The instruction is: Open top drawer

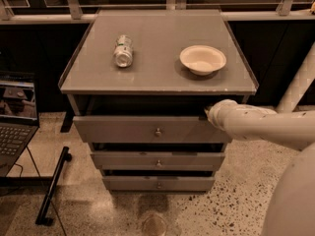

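Observation:
The top drawer is the widest grey front under the cabinet top, with a small round metal knob at its centre. It stands pulled out a little, with a dark gap above its front. My white arm reaches in from the right. The gripper is at the drawer's upper right corner, at the top edge of the front and mostly hidden behind the wrist.
Two narrower grey drawers sit below. On the cabinet top lie a tipped can and a cream bowl. An open laptop stands at the left, a dark bar lies on the speckled floor.

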### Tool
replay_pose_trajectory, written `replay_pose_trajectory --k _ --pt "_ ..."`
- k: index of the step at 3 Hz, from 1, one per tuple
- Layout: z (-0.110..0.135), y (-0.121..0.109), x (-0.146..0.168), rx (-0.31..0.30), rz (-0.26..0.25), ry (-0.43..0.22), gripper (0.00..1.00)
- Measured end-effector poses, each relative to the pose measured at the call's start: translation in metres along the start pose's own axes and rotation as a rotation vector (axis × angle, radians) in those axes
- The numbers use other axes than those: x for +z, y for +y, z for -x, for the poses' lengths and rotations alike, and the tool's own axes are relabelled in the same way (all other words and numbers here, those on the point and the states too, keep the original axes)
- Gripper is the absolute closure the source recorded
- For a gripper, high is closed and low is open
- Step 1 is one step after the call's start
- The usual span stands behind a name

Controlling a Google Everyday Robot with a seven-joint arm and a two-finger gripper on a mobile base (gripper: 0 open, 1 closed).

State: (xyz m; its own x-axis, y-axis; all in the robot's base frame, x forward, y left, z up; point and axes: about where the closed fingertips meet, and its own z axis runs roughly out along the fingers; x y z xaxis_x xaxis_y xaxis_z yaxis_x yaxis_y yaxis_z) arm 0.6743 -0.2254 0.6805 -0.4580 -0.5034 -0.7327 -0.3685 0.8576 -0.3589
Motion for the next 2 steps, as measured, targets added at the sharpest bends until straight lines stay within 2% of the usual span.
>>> replay_pose_trajectory --k 1,2 --pt "-0.0052 0.0044 -0.0013 -0.037 0.024 0.062 1.0" --pt "-0.0025 0.0031 -0.0034 -0.037 0.024 0.062 1.0"
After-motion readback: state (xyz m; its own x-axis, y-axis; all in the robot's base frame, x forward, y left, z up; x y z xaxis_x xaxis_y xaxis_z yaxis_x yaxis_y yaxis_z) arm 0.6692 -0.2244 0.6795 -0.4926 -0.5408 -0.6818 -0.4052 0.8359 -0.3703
